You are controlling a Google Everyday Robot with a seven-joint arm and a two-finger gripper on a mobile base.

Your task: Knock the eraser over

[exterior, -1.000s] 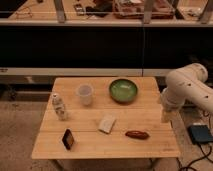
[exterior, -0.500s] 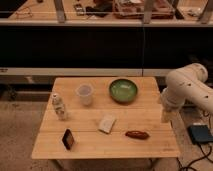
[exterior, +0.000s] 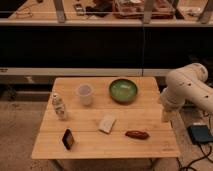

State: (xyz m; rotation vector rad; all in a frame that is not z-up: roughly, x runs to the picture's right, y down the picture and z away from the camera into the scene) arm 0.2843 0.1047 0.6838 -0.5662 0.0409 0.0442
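The eraser (exterior: pixel 68 139) is a small black block with a reddish-brown face, standing upright on edge near the front left of the wooden table (exterior: pixel 150 115). My gripper (exterior: pixel 165 114) hangs from the white arm (exterior: pixel 186 90) at the table's right edge, far to the right of the eraser and not touching anything.
On the table are a pale beige sponge pad (exterior: pixel 107 123), a red-brown pepper-like item (exterior: pixel 136 134), a green bowl (exterior: pixel 123 90), a clear plastic cup (exterior: pixel 85 94) and a small white bottle (exterior: pixel 59 106). A dark counter stands behind. A blue box (exterior: pixel 200 134) lies on the floor at right.
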